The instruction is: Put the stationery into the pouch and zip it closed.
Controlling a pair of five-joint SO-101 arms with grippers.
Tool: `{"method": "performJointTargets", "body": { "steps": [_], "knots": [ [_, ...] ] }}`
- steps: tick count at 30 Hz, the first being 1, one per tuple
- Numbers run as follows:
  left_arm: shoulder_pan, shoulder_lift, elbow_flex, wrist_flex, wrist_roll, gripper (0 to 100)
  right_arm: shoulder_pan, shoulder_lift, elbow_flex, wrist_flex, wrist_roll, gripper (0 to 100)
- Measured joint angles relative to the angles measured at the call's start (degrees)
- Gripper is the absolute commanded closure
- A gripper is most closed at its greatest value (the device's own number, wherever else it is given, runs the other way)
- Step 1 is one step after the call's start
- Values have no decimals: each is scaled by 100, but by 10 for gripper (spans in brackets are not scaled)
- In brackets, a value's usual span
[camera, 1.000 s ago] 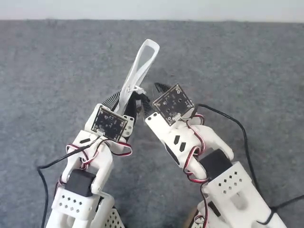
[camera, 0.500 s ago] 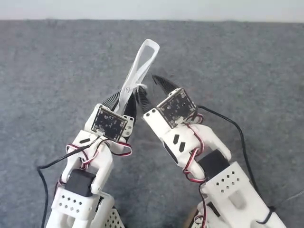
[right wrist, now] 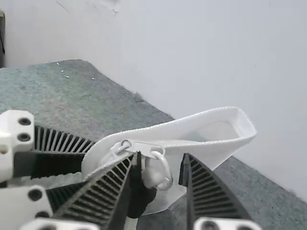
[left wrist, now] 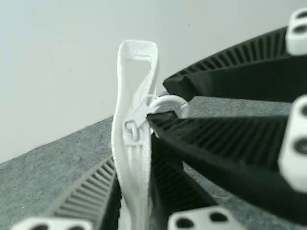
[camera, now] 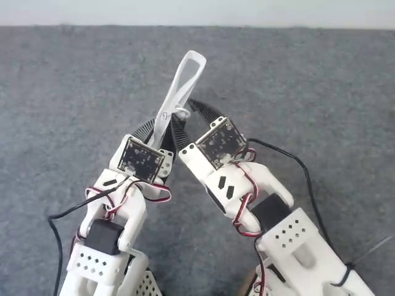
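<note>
White fabric pouch (camera: pixel 181 86) rises toward one o'clock from my left gripper (camera: pixel 162 127), whose jaws clamp its lower end. I see my right gripper (right wrist: pixel 161 159) with jaws apart, straddling the white zipper pull ring (left wrist: pixel 170 99).

Pouch (camera: pixel 181 86) is standing tilted over the table (camera: pixel 321 92), its lower end sitting between the left gripper (camera: pixel 162 129) jaws. Right gripper (camera: pixel 190 116) is sitting just right of it, jaws straddling the zipper ring (left wrist: pixel 169 99).

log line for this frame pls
left gripper: shut on pouch, held upright | right gripper: open around zipper pull | zip: not yet closed
</note>
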Motion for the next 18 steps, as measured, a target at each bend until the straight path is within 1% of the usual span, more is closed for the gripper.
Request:
{"method": "performJointTargets", "body": {
  "steps": [3, 7, 10, 13, 15, 18],
  "knots": [
    [-26, 0, 0, 0, 9, 991, 35, 264, -53, 0, 0, 870],
    [-9, 0, 9, 9, -18, 991, 44, 308, -35, 0, 0, 949],
    [-9, 0, 0, 9, -18, 991, 53, 308, -35, 0, 0, 957],
    [-9, 0, 0, 9, -18, 991, 53, 308, -35, 0, 202, 962],
    [-9, 0, 0, 9, -18, 991, 53, 308, -44, 0, 281, 990],
    [-9, 0, 0, 9, -18, 991, 158, 308, -44, -18, 308, 990]
  ]
}}
